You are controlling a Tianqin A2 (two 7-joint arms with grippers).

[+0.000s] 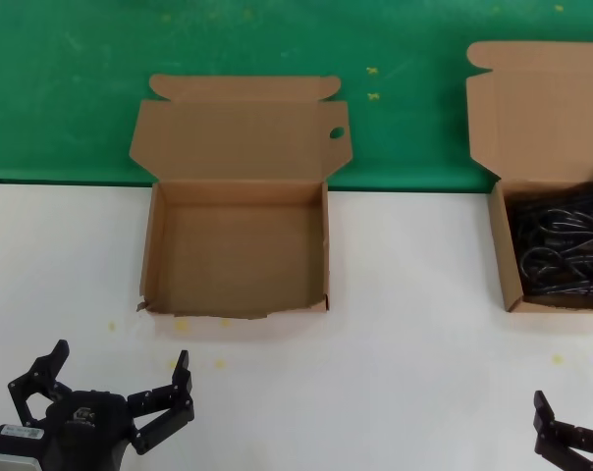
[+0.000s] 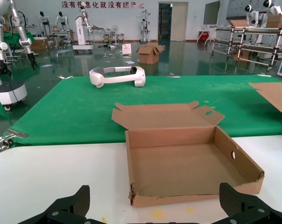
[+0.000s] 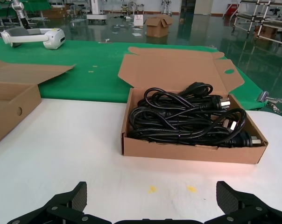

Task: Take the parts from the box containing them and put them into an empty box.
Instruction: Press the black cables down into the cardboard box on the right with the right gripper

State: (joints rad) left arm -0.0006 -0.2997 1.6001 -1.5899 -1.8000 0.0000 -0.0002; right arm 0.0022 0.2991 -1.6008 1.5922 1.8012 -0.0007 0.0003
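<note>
The empty box (image 1: 159,245) stands open in the middle left of the head view, its lid flap (image 1: 240,137) with a small hole near a corner and its front edge torn. It is right of centre in the left wrist view (image 2: 136,163). The box containing the parts (image 1: 505,255) sits at the far right; its lid flap (image 3: 173,70) shows an oval hole in the right wrist view. The parts (image 3: 187,116), black looped cables with plugs, fill it. My left gripper (image 1: 120,355) is open and empty, in front of the empty box. My right gripper (image 3: 151,189) is open and empty, in front of the parts box.
The boxes stand on a white table (image 1: 414,294) that borders a green mat (image 1: 71,88) behind them. A white headset (image 2: 116,76) lies far back on the mat. Small yellow marks (image 1: 182,325) dot the table.
</note>
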